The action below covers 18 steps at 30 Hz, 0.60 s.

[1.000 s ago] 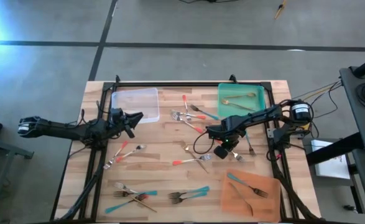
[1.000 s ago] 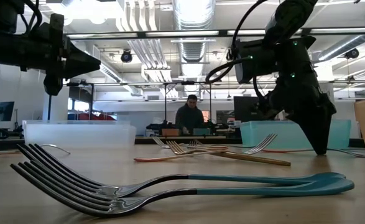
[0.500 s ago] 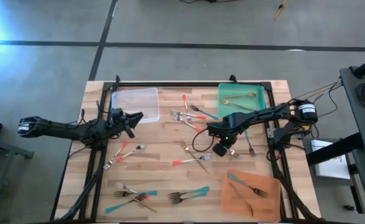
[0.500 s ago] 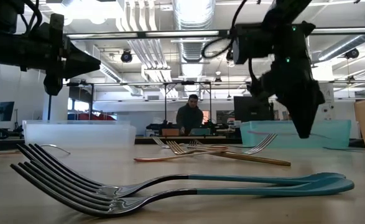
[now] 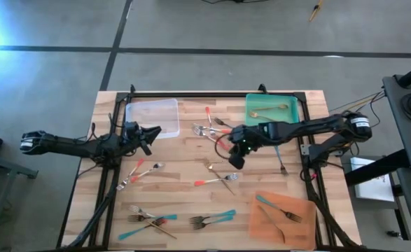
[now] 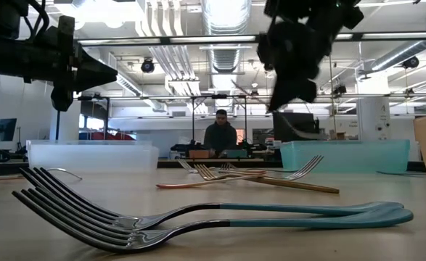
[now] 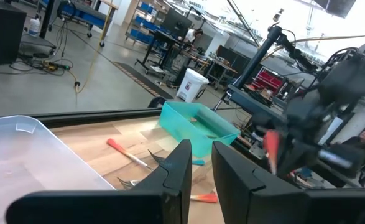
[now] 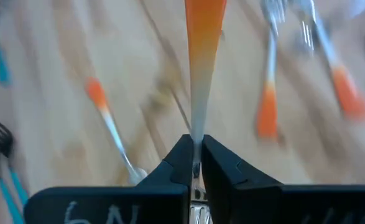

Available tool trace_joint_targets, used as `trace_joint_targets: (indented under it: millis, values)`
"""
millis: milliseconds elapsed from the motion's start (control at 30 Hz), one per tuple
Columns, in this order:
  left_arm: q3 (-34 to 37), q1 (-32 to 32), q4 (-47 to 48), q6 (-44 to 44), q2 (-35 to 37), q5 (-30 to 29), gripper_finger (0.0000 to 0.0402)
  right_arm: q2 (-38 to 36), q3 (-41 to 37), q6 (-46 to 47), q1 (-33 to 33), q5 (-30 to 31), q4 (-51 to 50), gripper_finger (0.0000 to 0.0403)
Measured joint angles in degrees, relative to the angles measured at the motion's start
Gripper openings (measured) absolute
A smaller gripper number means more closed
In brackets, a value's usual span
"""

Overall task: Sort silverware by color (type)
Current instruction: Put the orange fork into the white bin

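Right gripper point(image 5: 234, 158): raised above the middle of the pale wooden slatted table point(image 5: 184, 175), arm stretched in from the right edge; its fingers point(image 8: 181, 163) are clenched on a thin red-orange-handled utensil point(image 8: 203, 37) whose handle sticks out forward past the fingertips; which kind of utensil it is cannot be told
Left gripper point(image 5: 154, 131): waits raised at the left side of the table, just beside the clear plastic tray point(image 5: 151, 117); its fingers point(image 7: 180, 168) stand a little apart with nothing between them
Clear plastic tray: far left of the table, nothing visible in it
Green plastic tray point(image 5: 269, 111): far right of the table, holding two gold-toned utensils point(image 5: 273, 108)
Orange flat tray point(image 5: 283, 218): near right corner, with a teal-handled fork point(image 5: 278, 208) and another thin utensil lying in it
Silverware on the table: a red-handled utensil point(image 5: 209, 115) and a small cluster of forks point(image 5: 205, 131) lie near the far middle; two red-handled forks point(image 5: 139, 171) rest left of centre; a red-handled fork point(image 5: 216, 181) lies near the middle, below the raised gripper; a lone fork point(image 5: 282, 164) sits right of centre
Near edge: teal-handled forks point(image 5: 216, 219) lie side by side, with a mixed group of teal and gold-toned pieces point(image 5: 149, 222) to their left
Low view: the two teal-handled forks fill the foreground, tines pointing left
Background: a person point(image 6: 222, 136) stands in the room beyond the table
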<state>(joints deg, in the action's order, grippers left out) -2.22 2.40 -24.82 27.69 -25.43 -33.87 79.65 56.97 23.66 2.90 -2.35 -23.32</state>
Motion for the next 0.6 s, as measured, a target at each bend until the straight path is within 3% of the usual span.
trace_joint_targets:
  millis: [267, 600]
  values:
    - [-0.01, 0.00, 0.00, 0.00, 0.00, 0.00, 0.0046, -2.33, 0.00, -10.21, -0.02, -0.11, 11.83, 0.0013]
    - [-0.01, -0.15, -0.01, -0.98, 0.00, -0.21, 0.0046, -0.89, 0.02, -15.56, 0.00, -0.11, 14.98, 0.0012]
